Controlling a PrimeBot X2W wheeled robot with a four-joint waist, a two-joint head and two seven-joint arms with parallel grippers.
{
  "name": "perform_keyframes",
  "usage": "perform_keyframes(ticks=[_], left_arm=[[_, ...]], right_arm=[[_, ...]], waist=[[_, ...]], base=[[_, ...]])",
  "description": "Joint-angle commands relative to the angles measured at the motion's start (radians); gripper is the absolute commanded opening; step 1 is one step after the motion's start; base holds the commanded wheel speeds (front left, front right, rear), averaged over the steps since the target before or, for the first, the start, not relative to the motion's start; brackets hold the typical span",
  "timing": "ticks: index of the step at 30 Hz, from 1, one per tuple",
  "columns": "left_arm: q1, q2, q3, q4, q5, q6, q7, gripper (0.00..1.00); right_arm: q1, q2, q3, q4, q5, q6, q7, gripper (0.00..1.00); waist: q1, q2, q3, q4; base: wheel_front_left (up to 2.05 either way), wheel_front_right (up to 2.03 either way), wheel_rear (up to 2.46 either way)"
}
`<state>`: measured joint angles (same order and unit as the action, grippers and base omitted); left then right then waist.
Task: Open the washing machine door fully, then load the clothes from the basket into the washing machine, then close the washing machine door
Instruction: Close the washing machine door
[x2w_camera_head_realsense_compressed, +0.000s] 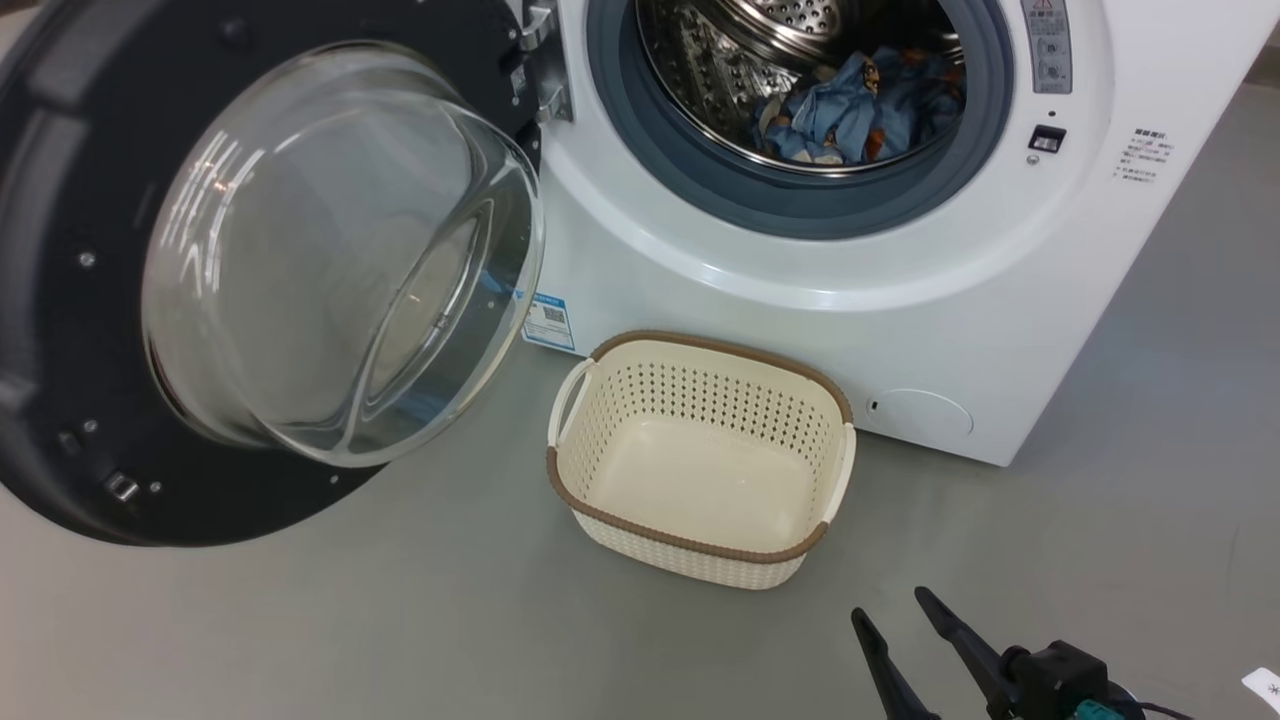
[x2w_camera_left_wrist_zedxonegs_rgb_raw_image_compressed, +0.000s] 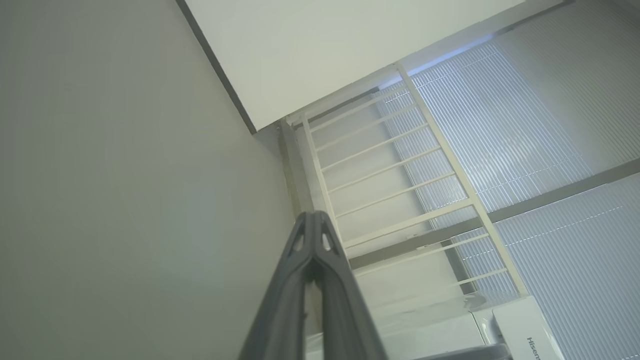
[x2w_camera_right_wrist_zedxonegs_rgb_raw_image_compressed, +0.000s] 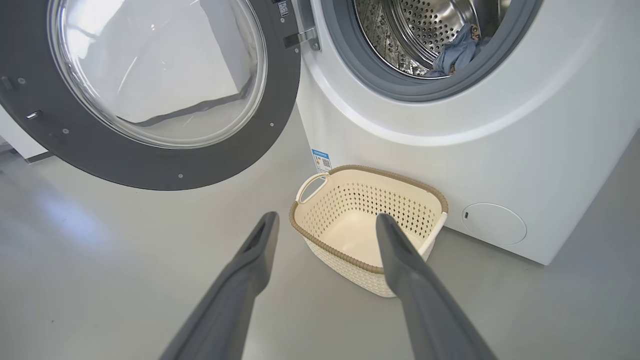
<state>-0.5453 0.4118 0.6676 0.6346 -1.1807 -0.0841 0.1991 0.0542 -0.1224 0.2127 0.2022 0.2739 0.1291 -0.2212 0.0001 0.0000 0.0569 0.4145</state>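
Right end effector (x2w_camera_right_wrist_zedxonegs_rgb_raw_image_compressed: 326, 220): 2 fingers spread wide, holding nothing, poised above the floor (x2w_camera_head_realsense_compressed: 300, 620) just short of the basket (x2w_camera_head_realsense_compressed: 700, 400). In the head view it enters at the lower right, with its body cut off by the frame edge. Left end effector (x2w_camera_left_wrist_zedxonegs_rgb_raw_image_compressed: 312, 216): 2 fingers pressed together at the tips, nothing between them, pointing toward a white rack (x2w_camera_left_wrist_zedxonegs_rgb_raw_image_compressed: 390, 170) with horizontal rungs and ribbed translucent panels (x2w_camera_left_wrist_zedxonegs_rgb_raw_image_compressed: 525, 125).

The basket stands on the floor just in front of the washing machine (x2w_camera_head_realsense_compressed: 900, 330), its bare cream bottom exposed. The clothes (x2w_camera_head_realsense_compressed: 850, 110) lie inside the steel drum (x2w_camera_head_realsense_compressed: 720, 60). The washing machine door (x2w_camera_head_realsense_compressed: 60, 300) is swung out to the left; its rim is cut off at the top and left edges.

Writing: a blue label sticker (x2w_camera_head_realsense_compressed: 546, 320) carries a square code. Its text is too small to read, as is the print (x2w_camera_head_realsense_compressed: 1140, 155) on the machine's right. A white appliance (x2w_camera_left_wrist_zedxonegs_rgb_raw_image_compressed: 525, 325) shows "Hisen", cut off by the frame edge.

Surface: smooth grey floor.
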Motion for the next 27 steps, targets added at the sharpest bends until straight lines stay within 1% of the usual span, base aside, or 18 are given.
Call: perform_keyframes(ticks=[1, 5, 12, 17, 22, 27], left_arm=[[-0.035, 0.074, 0.022, -0.013, -0.011, -0.006, 0.011, 0.0], [-0.069, 0.095, 0.019, 0.033, -0.02, -0.01, 0.021, 0.0], [-0.123, 0.109, -0.018, 0.086, -0.025, -0.011, 0.07, 0.0], [-0.144, 0.096, -0.016, 0.106, -0.065, -0.019, 0.116, 0.0], [-0.126, 0.086, -0.019, 0.12, -0.083, -0.024, 0.159, 0.0], [-0.116, 0.066, -0.031, 0.104, -0.111, -0.032, 0.222, 0.0]], right_arm=[[-0.043, -0.007, 0.023, -0.029, -0.018, 0.002, -0.002, 1.0], [-0.046, -0.013, 0.02, -0.041, -0.021, 0.002, 0.007, 1.0], [-0.055, -0.023, 0.018, -0.058, -0.025, 0.002, 0.018, 1.0], [-0.064, -0.028, 0.017, -0.069, -0.031, 0.002, 0.026, 1.0], [-0.066, -0.03, 0.016, -0.081, -0.034, 0.002, 0.035, 1.0], [-0.067, -0.036, 0.01, -0.098, -0.038, 0.002, 0.047, 1.0]], waist=[[-0.0001, 0.0, 0.012, -0.009], [-0.0001, 0.0, 0.03, -0.018], [-0.0001, 0.0, 0.059, -0.028], [-0.0001, 0.0, 0.08, -0.031], [-0.0001, 0.0, 0.092, -0.033], [-0.0001, 0.0, 0.107, -0.03]], base=[[0.0, 0.0, 0.0], [0.0, 0.0, 0.0], [0.0, 0.0, 0.0], [0.0, 0.0, 0.0], [0.0, 0.0, 0.0], [0.0, 0.0, 0.0]])
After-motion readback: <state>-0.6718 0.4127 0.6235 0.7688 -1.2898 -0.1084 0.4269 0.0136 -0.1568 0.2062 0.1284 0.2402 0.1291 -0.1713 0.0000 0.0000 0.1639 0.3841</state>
